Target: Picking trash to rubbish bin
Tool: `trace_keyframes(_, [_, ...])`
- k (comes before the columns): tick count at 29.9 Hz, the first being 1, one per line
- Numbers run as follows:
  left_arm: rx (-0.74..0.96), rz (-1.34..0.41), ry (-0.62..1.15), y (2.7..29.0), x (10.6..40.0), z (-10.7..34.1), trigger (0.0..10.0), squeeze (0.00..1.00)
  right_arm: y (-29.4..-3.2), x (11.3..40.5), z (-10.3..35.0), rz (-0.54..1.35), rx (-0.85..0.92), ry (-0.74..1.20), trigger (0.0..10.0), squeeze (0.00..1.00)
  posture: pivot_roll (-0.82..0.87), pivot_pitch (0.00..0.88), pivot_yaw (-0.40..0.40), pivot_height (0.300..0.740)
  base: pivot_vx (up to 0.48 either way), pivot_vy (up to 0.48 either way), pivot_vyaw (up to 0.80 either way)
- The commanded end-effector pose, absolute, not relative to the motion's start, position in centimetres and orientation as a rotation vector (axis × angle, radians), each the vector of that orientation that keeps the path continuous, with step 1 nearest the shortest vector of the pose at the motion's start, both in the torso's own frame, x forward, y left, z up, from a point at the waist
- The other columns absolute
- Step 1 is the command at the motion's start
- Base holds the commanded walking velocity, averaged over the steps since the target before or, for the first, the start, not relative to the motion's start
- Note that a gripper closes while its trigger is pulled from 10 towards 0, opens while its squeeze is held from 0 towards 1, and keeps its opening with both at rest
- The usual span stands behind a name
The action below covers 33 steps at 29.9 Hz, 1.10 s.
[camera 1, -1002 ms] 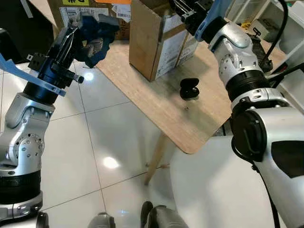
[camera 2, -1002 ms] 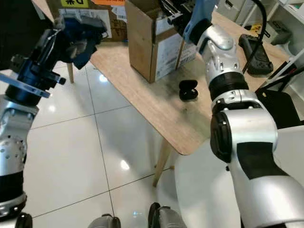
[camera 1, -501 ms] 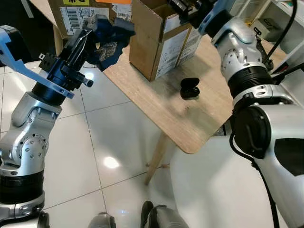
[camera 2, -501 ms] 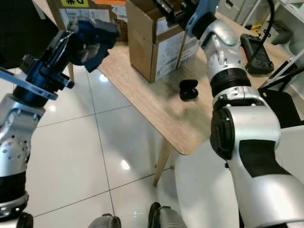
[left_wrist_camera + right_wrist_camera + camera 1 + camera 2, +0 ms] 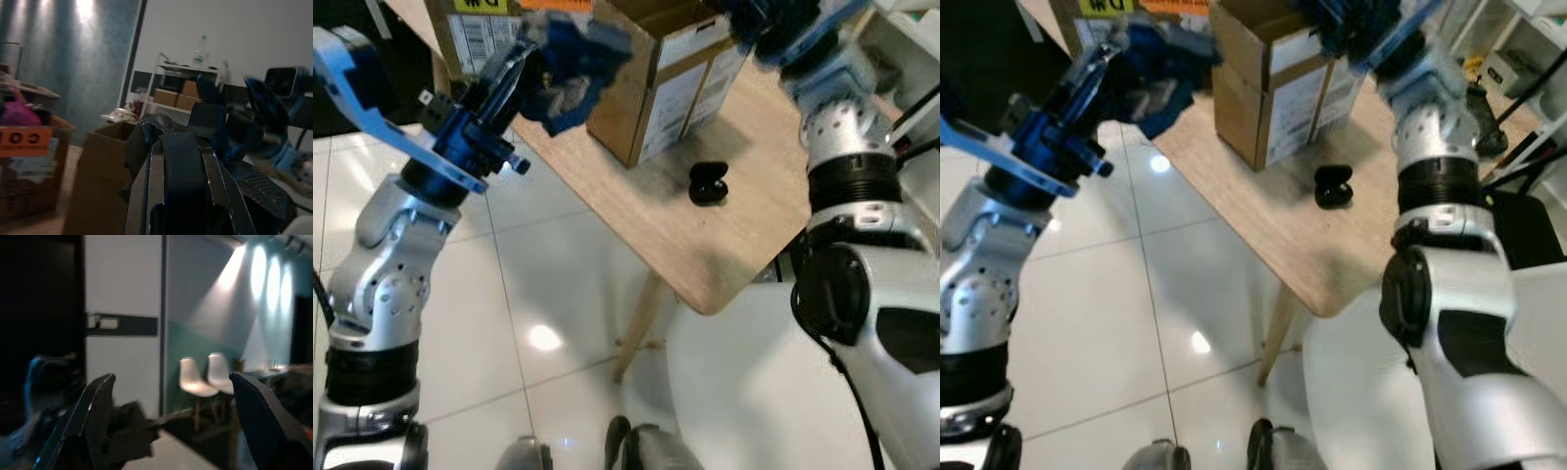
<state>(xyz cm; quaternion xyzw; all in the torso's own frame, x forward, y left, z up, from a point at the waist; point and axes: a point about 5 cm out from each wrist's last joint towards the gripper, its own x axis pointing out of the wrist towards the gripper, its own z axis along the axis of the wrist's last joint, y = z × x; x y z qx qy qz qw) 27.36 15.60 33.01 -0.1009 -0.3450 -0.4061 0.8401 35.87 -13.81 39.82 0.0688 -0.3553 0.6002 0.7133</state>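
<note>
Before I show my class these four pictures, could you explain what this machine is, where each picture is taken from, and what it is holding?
This is a humanoid robot with two silver arms. Two pictures come from cameras in its head, looking down; the other two come from a camera on each wrist, looking along the fingers. The left end effector is shut on a crumpled blue glove, the trash, carried near an open cardboard box on a wooden table. A small black case also lies on the table. The right end effector is raised above the box, fingers spread and holding nothing. The pictures are blurred.
</note>
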Motion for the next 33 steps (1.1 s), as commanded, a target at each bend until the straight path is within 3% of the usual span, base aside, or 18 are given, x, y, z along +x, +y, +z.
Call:
trace_keyframes(1, [-0.209,-0.926,-0.731,14.7,26.7,32.9,10.0,0.0,-13.4,35.2,40.0,1.407,0.105,-0.797,10.0,0.0,0.07,0.219,-0.041,0.74,0.0,0.0,0.0])
trace_keyframes(5, [-0.207,-1.0,-0.7,14.1,26.3,32.4,10.0,0.0,-11.9,33.6,36.7,1.655,0.05,-0.671,10.0,0.0,0.07,0.221,-0.035,0.74,0.0,0.0,0.0])
trace_keyframes(13, [-0.206,-1.015,-0.701,14.0,26.2,32.4,10.0,0.0,-11.3,32.9,36.1,1.702,0.054,-0.635,10.0,0.0,0.08,0.219,-0.031,0.74,0.0,0.0,0.0])
trace_keyframes(18, [-0.211,-1.029,-0.702,13.7,26.1,32.4,10.0,0.0,-10.4,33.8,35.3,1.587,-0.059,-0.576,9.8,0.0,0.08,0.219,-0.034,0.74,0.0,0.0,0.0])
trace_keyframes(19, [-0.214,-1.033,-0.703,13.6,26.1,32.4,10.0,0.0,-10.3,34.0,35.0,1.557,-0.096,-0.559,3.2,0.0,0.08,0.219,-0.037,0.74,0.0,0.0,0.0])
trace_keyframes(20, [-0.214,-1.033,-0.703,13.6,26.1,32.4,10.0,0.0,-10.3,34.0,35.0,1.557,-0.096,-0.559,3.2,0.0,0.08,0.219,-0.037,0.74,0.0,0.0,0.0])
trace_keyframes(21, [-0.219,-1.042,-0.703,13.4,26.0,32.3,10.0,0.0,-10.1,34.3,34.7,1.526,-0.14,-0.538,0.0,0.0,0.07,0.219,-0.039,0.74,0.0,0.0,0.0])
trace_keyframes(33, [-0.241,-1.053,-0.7,12.9,26.0,32.0,10.0,0.0,-10.2,34.9,35.8,1.416,-0.117,-0.583,0.0,0.0,0.07,0.219,-0.047,0.74,0.0,0.0,0.0])
